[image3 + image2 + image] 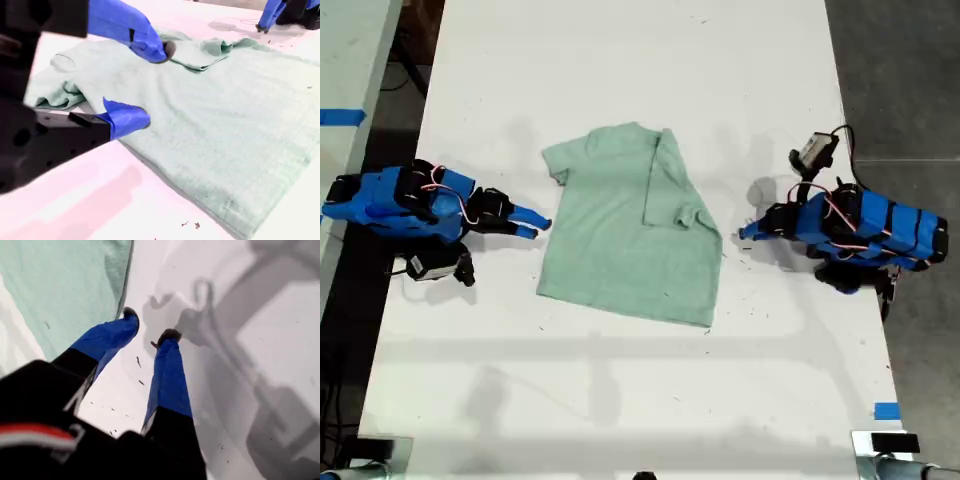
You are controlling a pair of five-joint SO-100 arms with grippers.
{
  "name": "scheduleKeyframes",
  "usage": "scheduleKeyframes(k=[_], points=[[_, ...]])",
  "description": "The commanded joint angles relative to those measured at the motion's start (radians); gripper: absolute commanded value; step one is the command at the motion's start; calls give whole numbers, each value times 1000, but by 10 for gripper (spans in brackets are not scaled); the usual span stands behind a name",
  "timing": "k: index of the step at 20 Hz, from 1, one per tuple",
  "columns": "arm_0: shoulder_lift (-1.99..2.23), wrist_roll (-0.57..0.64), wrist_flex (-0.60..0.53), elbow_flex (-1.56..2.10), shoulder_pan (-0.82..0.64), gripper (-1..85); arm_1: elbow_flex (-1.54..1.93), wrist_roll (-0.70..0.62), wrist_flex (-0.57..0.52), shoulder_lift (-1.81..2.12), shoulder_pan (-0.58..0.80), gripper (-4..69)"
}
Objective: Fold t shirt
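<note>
T-shirt cloth [625,235] lies mid-frame in the exterior view on the white surface [620,400], one sleeve already turned inward; it looks light, soft and limp, best pinched at a hem or sleeve edge. My second gripper [145,82] hovers with jaws spread over its near edge. Beyond, my first gripper [150,327], jaws parted and empty, sits just beside the shirt; the folded sleeve's underside is hidden.

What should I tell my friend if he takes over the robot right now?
My first gripper: fingers open, empty, on the table beside the t shirt, at its edge on the exterior view's right.
My second gripper: open, empty, at the shirt's opposite edge.
Done: the sleeve side on the exterior view's right is folded over the body.
Left: fold the other sleeve side, which lies flat, then probably fold the shirt in half.
</note>
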Motion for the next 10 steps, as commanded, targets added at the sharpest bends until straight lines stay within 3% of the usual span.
scheduleKeyframes(k=[1,10], points=[[9,-15,6,-5,-17,172,23,8,-2,0,-6,108],[9,-15,6,-5,-17,173,48,-25,-38,0,-67,57]])
